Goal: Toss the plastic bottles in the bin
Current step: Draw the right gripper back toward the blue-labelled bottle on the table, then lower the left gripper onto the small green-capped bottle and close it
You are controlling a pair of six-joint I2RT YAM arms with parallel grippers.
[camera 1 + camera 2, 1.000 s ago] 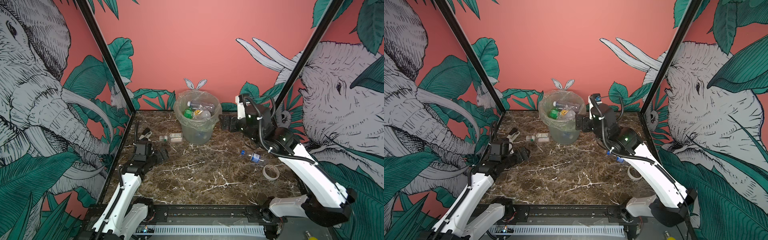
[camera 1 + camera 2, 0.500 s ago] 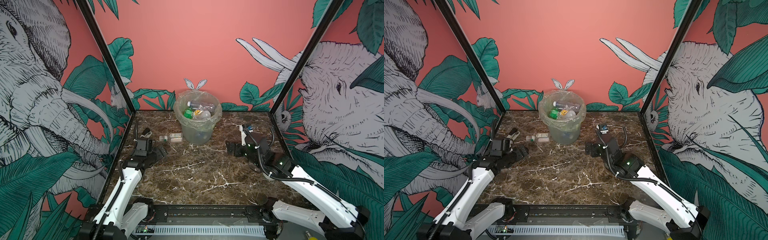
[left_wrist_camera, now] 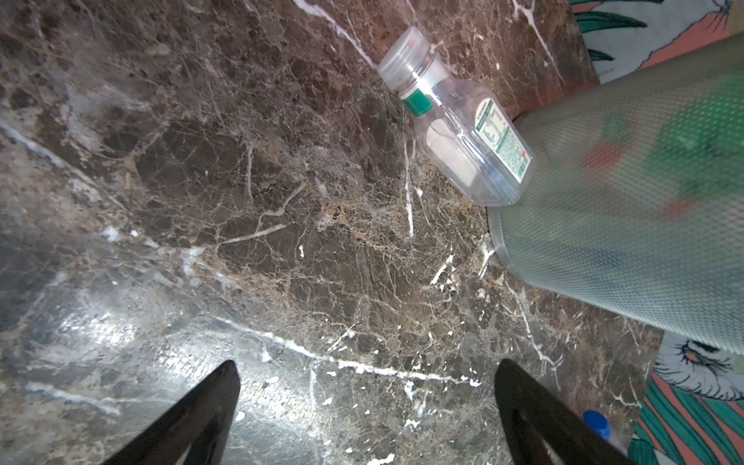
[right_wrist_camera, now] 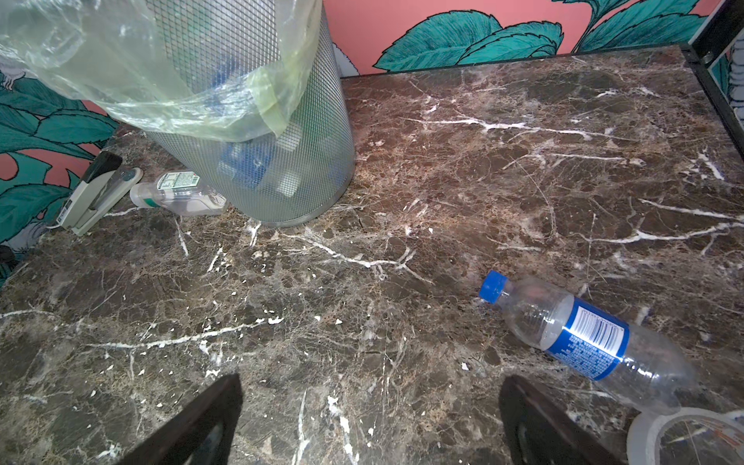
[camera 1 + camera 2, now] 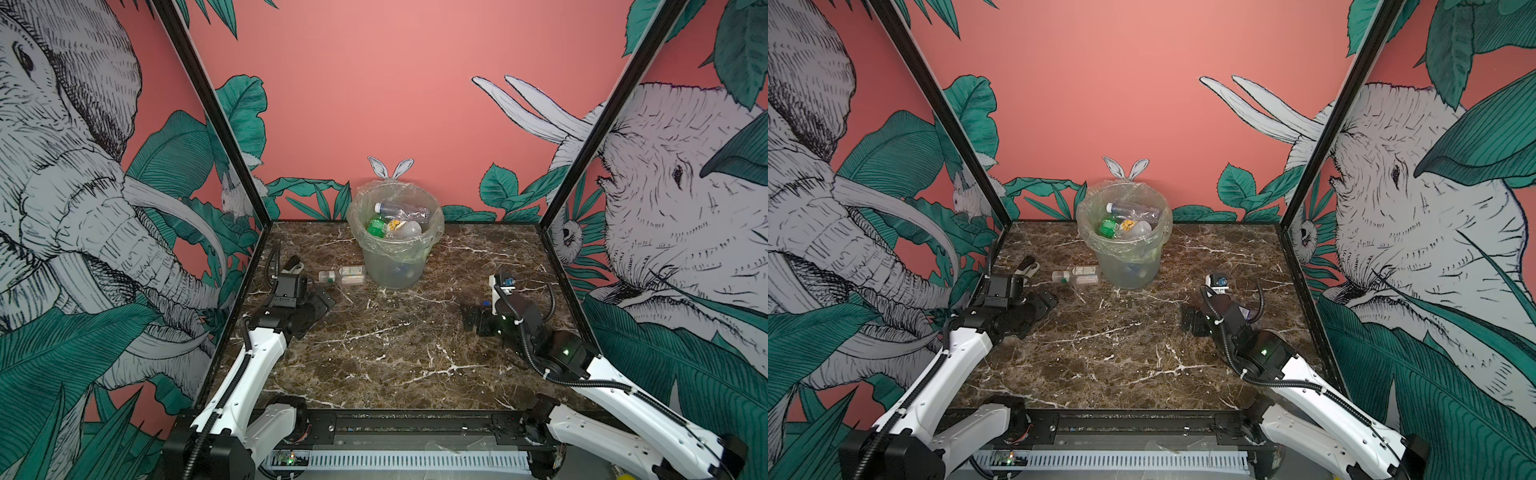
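Lowered from beside the bin [image 5: 392, 266] rim to low over the table [image 5: 374, 353], the right gripper [image 4: 370, 422] hangs spread and empty, well short of the bin, which holds several bottles [image 5: 401, 216]. Near it, off to one side of its fingers, lies a blue-capped bottle [image 4: 583, 334]: blue label, barcode, print unreadable. The left gripper [image 3: 366, 414], also spread wide, faces a clear bottle [image 3: 463, 133] lying against the bin's foot; its green-white label is too small to read.

A bottle [image 5: 344, 274] lies just left of the bin [image 5: 394, 268].
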